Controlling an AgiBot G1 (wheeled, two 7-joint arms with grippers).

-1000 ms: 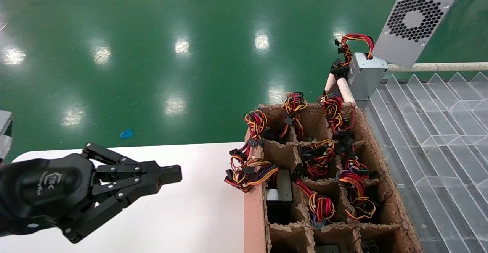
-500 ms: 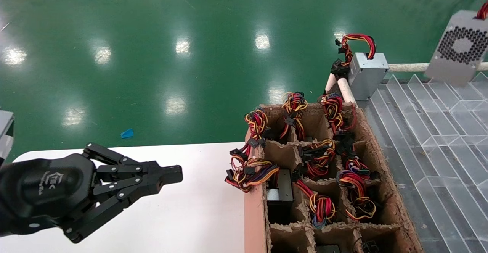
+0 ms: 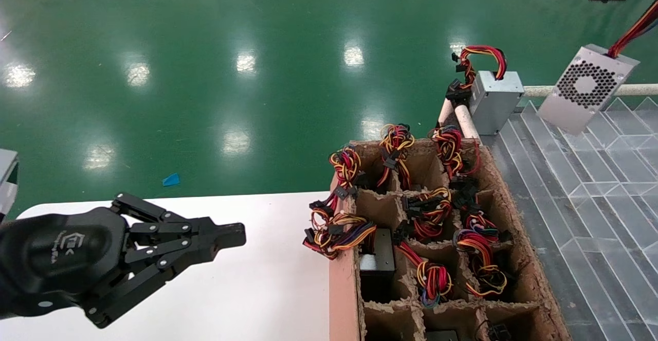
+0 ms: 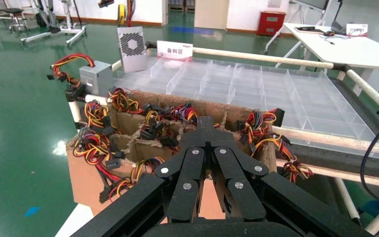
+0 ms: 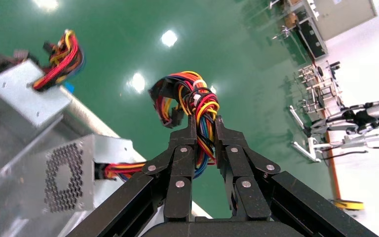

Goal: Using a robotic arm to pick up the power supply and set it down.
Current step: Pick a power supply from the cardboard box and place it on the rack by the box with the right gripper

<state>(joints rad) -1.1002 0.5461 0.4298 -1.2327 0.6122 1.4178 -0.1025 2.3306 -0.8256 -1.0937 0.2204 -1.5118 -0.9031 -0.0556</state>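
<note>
While the right tool (image 5: 205, 129) pinches only the wire bundle (image 5: 187, 101), the power supply (image 3: 587, 88) dangles below it, a heavy rigid box likely to swing; its metal sides would give surer hold.

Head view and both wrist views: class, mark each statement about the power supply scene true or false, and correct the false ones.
1. The right gripper grips the bundle of red, yellow and black wires, not the metal case. True.
2. The small silver-grey power supply with the round fan grille rests inside the brown cardboard divider box. False: it hangs by its wires at a tilt over the clear plastic compartment tray.
3. The left gripper holds a wire bundle. False: it is shut on nothing, over the white table.
4. A second grey power supply with an arching red-yellow cable loop sits at the tray's far corner. True.
5. Every cell of the cardboard box is empty. False: many hold coloured wire bundles.
</note>
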